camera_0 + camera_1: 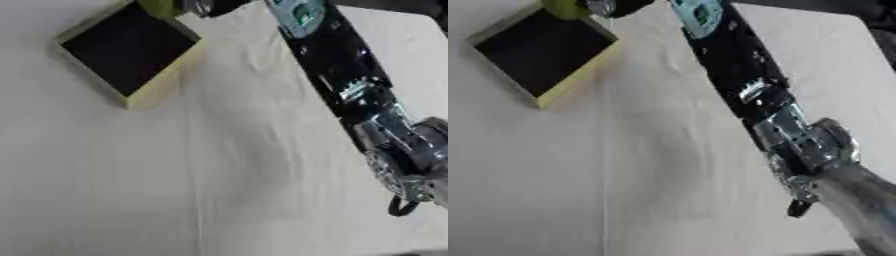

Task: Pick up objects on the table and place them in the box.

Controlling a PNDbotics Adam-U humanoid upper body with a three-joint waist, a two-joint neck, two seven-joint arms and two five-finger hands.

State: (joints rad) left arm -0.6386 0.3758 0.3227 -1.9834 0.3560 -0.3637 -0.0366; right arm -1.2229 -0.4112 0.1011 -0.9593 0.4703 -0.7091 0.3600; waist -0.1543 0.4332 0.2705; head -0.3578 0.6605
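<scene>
A: Box (pixel 129 50) location?
B: Far left on the counter (pixel 219 190), turned askew. Yellow-green walls, dark inside. Nothing visible inside it.

A: Counter cover?
B: Pale cloth, a few soft creases down the middle.

A: Right arm?
B: Right arm (pixel 737 70) comes in from the near right and runs diagonally to the far edge. Black links, silver joints, a teal patch close to the top.

A: Right hand?
B: Right hand (pixel 619 6) sits at the top edge, just over the box's far corner. Only a dark bit of it shows.

A: Holding anything?
B: A yellow-green rounded thing (pixel 564 7) sits right against the hand at the top edge, above the box's far corner. Mostly cropped, can't make out what it is.

A: Fingers curled or straight?
B: Can't tell, they're cut off by the edge.

A: Left hand?
B: Doesn't show in either view.
</scene>
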